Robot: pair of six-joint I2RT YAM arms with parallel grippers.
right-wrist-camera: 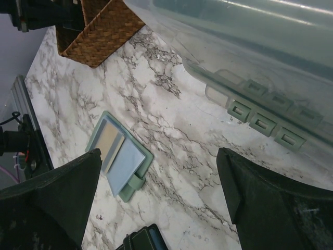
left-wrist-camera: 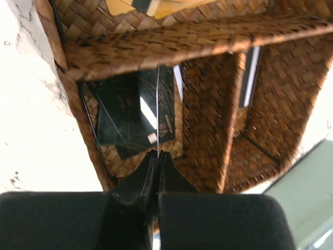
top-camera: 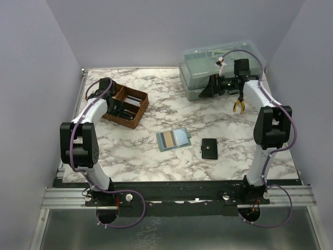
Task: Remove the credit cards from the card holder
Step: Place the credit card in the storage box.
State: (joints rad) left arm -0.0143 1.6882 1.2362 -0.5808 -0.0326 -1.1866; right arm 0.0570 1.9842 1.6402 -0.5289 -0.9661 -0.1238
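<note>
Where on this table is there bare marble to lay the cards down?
Bare marble: between wicker basket and plastic bin at the back; near-left, between basket and card holder. Crowded: card holder and black wallet close together.

a white desk (top-camera: 156, 161) with grey marble veining fills the floor of a booth with plain lavender walls (top-camera: 31, 78). a brown woven wicker basket (top-camera: 122, 121) sits at the desk's far left, turned at an angle. woven dividers split it into compartments. one compartment holds a flat black thing (left-wrist-camera: 130, 112) lying on the bottom, and a yellow thing (left-wrist-camera: 156, 6) shows in the next one. a translucent pale green plastic storage box (top-camera: 200, 62) with its lid on stands in the far right corner, with a row of small square green clips (right-wrist-camera: 263, 124) along its side. a small black snap wallet (top-camera: 209, 148) lies flat and closed, right of the desk's middle. a metal rail (top-camera: 171, 195) runs along the near edge.
</note>
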